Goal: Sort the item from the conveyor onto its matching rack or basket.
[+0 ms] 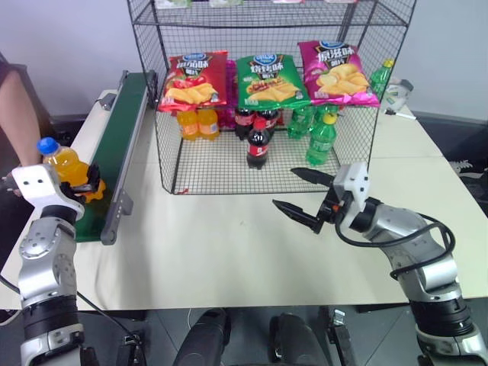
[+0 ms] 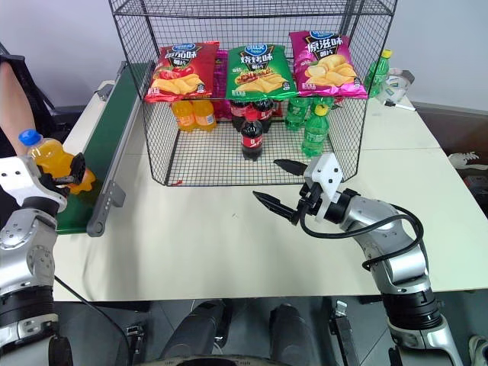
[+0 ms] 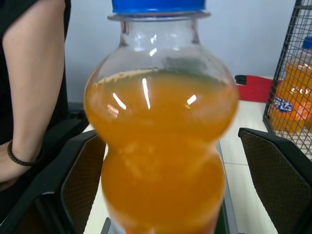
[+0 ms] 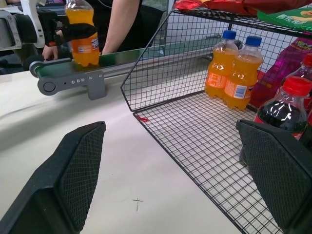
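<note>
The item, a clear bottle of orange soda with a blue cap, stands upright on the near end of the dark green conveyor. My left gripper reaches around it, one finger on each side. In the left wrist view one finger lies at the bottle's edge and the other finger stands a little off it, so the gripper is open. My right gripper hangs open and empty over the table in front of the black wire rack.
On the rack's bottom tier stand two orange soda bottles, dark cola bottles and green bottles; chip bags lie on the tier above. A person's arm is beyond the conveyor. Bare white table lies between my arms.
</note>
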Controlling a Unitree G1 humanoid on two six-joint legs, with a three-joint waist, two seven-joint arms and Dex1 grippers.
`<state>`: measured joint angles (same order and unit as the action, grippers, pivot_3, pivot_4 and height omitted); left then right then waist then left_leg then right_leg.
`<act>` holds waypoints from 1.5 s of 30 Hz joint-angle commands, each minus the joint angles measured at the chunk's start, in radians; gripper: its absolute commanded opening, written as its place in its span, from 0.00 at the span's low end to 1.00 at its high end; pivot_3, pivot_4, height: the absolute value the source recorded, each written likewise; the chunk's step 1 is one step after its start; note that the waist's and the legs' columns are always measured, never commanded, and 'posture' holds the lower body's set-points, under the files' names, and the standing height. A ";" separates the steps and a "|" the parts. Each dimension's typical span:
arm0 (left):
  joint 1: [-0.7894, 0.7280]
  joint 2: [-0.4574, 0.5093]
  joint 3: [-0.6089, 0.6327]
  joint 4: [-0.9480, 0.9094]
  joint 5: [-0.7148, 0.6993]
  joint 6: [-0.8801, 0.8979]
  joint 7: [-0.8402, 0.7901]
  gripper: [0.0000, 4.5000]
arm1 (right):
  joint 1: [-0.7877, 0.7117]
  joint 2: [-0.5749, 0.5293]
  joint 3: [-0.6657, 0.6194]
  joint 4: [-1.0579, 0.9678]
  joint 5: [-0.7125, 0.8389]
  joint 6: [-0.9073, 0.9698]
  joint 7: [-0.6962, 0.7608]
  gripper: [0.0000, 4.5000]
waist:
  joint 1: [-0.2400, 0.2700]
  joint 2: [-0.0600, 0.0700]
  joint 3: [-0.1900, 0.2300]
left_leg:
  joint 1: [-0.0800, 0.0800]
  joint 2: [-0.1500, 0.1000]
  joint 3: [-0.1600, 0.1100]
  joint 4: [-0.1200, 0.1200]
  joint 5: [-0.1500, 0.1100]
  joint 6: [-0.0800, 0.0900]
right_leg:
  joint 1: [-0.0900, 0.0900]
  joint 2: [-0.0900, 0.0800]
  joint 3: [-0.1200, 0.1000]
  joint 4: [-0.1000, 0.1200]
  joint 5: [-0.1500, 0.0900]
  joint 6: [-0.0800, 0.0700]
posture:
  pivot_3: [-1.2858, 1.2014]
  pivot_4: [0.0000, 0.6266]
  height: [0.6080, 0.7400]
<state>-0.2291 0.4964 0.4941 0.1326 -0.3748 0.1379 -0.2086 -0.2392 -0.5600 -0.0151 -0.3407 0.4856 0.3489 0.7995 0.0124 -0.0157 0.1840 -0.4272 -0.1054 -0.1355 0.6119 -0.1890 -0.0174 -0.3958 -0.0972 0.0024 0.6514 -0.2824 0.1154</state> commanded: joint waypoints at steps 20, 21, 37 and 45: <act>-0.074 0.068 -0.085 -0.405 -0.263 0.199 -0.218 0.51 | -0.009 -0.018 -0.039 -0.031 0.008 -0.013 0.011 1.00 | 0.002 -0.001 0.000 | 0.000 0.000 -0.001 0.001 0.000 0.000 | 0.000 0.000 -0.001 -0.001 0.000 0.000 | 0.52 0.24 1.00; -0.078 0.066 -0.107 -0.412 -0.257 0.207 -0.226 0.51 | -0.009 -0.020 -0.042 -0.031 0.008 -0.013 0.009 1.00 | 0.000 -0.001 0.000 | 0.000 -0.001 0.000 0.001 0.000 0.000 | 0.000 0.000 -0.001 -0.001 0.000 0.000 | 0.52 0.24 1.00; -0.423 -0.261 -0.404 0.318 0.189 -0.198 -0.025 0.51 | 0.024 -0.053 -0.102 -0.070 0.009 0.004 -0.023 1.00 | 0.000 -0.001 0.000 | -0.001 -0.001 0.000 0.001 0.000 0.000 | 0.000 0.000 -0.001 0.000 0.000 0.001 | 0.52 0.24 1.00; -0.589 -0.342 -0.360 0.715 0.221 -0.446 0.032 0.51 | 0.053 -0.051 -0.110 -0.081 0.005 -0.010 -0.031 1.00 | -0.003 -0.002 0.001 | -0.001 -0.001 0.000 0.001 0.000 0.000 | 0.000 0.000 -0.002 0.001 0.000 0.001 | 0.52 0.24 1.00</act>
<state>-0.7702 0.1507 0.1042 0.8344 -0.1533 -0.2317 -0.1895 -0.1841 -0.6064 -0.0973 -0.3750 0.4851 0.3602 0.7716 0.0094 -0.0173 0.1846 -0.4281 -0.1068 -0.1352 0.6129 -0.1886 -0.0172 -0.3957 -0.0968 0.0002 0.6520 -0.2821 0.1163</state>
